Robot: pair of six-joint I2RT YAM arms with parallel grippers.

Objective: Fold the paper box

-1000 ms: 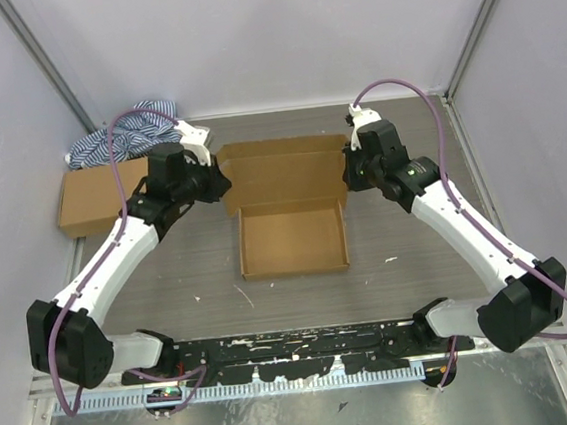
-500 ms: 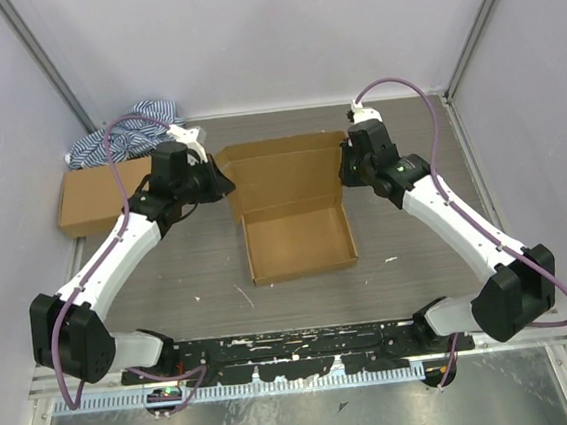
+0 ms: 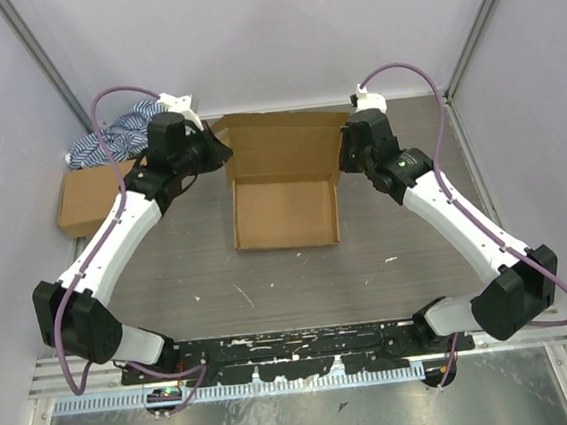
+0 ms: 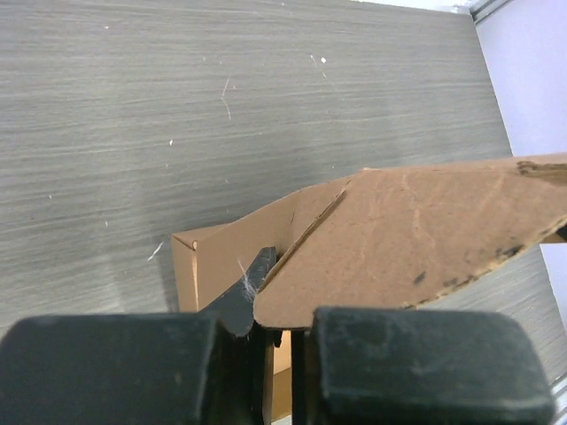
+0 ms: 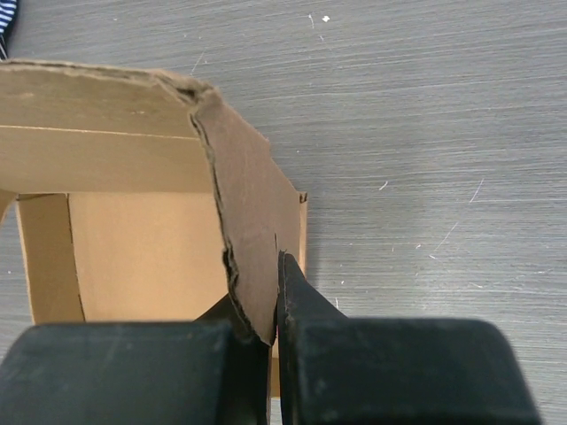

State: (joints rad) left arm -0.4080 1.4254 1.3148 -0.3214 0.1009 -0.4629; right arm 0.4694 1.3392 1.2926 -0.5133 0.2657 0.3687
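The paper box lies mid-table as an open brown tray [image 3: 284, 214], its hinged lid [image 3: 285, 144] lifted at the far side. My left gripper [image 3: 219, 151] is shut on the lid's left side flap, and my right gripper [image 3: 346, 152] is shut on the right side flap. In the left wrist view the flap [image 4: 416, 235] runs into my gripper [image 4: 282, 329], with the tray's corner wall [image 4: 217, 257] behind it. The right wrist view shows the other flap [image 5: 248, 212] pinched edge-on in my gripper [image 5: 275, 329], beside the tray's floor [image 5: 142, 257].
A smaller shut cardboard box [image 3: 86, 196] sits at the left, with a striped blue-and-white cloth [image 3: 106, 141] behind it. White enclosure walls stand close on three sides. Both arm bases are fixed to the black rail [image 3: 296, 347] at the near edge.
Both grippers have moved toward the far wall and upward with the lid flaps in them. The tray has slid away from the bases, swung briefly askew and straightened, and the lid stands steeper.
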